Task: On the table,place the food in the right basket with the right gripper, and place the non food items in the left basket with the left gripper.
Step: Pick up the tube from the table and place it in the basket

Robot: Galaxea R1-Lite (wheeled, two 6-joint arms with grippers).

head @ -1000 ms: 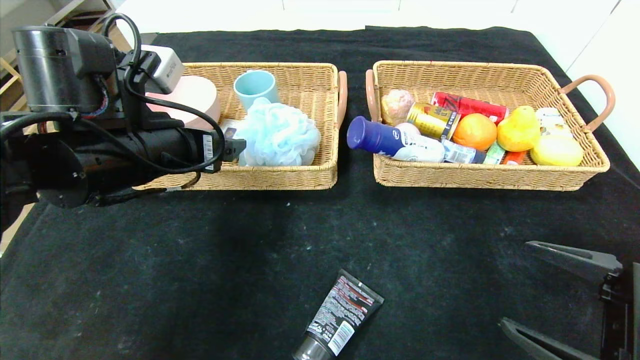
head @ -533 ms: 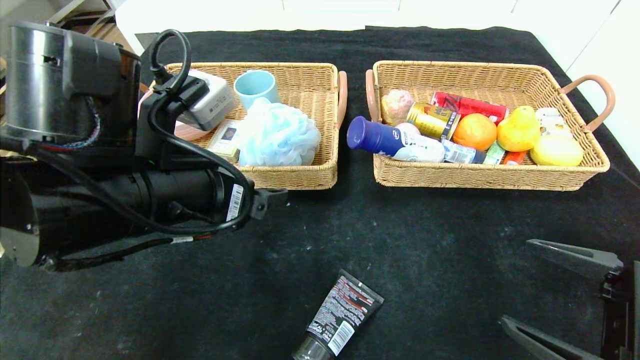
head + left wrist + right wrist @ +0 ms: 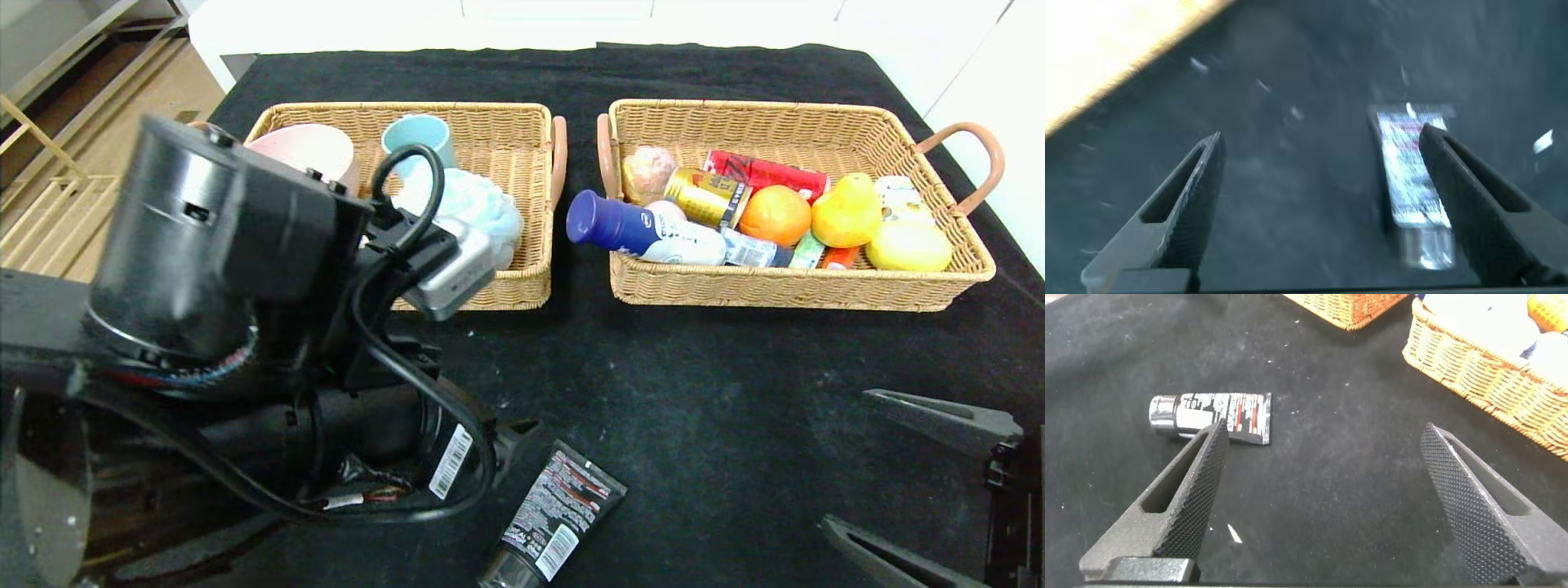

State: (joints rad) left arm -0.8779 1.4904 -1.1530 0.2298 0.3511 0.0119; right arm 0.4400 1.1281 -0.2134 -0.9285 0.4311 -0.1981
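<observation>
Black tube [image 3: 553, 519] lies on the table [image 3: 702, 392]; the left gripper [image 3: 1319, 175] hangs just above it, jaws wide, while the right gripper [image 3: 1323, 469], also wide, sits nearby.

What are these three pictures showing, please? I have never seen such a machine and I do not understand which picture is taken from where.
This is a robot with two arms, each ending in a black two-fingered claw. The big picture looks down from a camera on the robot's head. The two small ones come from cameras on the wrists, so each shows its own claw from behind.

A table under black cloth carries two wicker baskets. The left basket holds a pink bowl, a blue cup and a pale blue bath sponge. The right basket holds food: an orange, a yellow pear, a white bottle with a blue cap, and cans.

Only a black tube lies on the cloth. The left claw is open above it, holding nothing. The right claw waits open near the right edge, also empty.
</observation>
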